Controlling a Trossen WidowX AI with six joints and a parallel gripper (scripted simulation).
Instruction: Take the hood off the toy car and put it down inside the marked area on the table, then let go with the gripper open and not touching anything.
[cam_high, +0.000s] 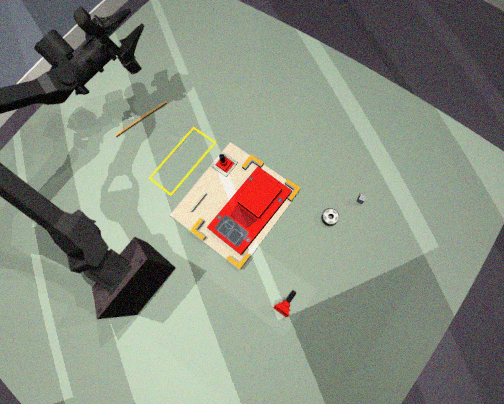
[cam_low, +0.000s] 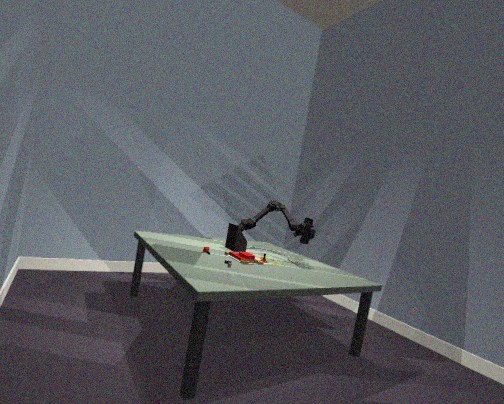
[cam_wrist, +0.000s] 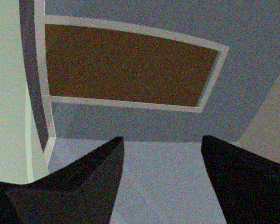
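The pincer (cam_high: 135, 37) (cam_low: 306, 238) (cam_wrist: 163, 143) is half open with nothing in it, up away from the red car (cam_high: 250, 210) (cam_low: 240, 258).

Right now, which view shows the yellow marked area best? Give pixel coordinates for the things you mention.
Top: the yellow outline (cam_high: 160, 185) (cam_low: 286, 261) shows whole, all four sides visible. Exterior gives only a thin, foreshortened trace, too small to judge placement. Wrist doesn't show it; that view has the table edge, wall and gripper fingers.

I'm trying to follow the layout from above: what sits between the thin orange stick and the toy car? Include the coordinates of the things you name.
In the top view, between the thin orange stick (cam_high: 141, 119) and the toy car (cam_high: 260, 192) lies the yellow outline (cam_high: 160, 185).
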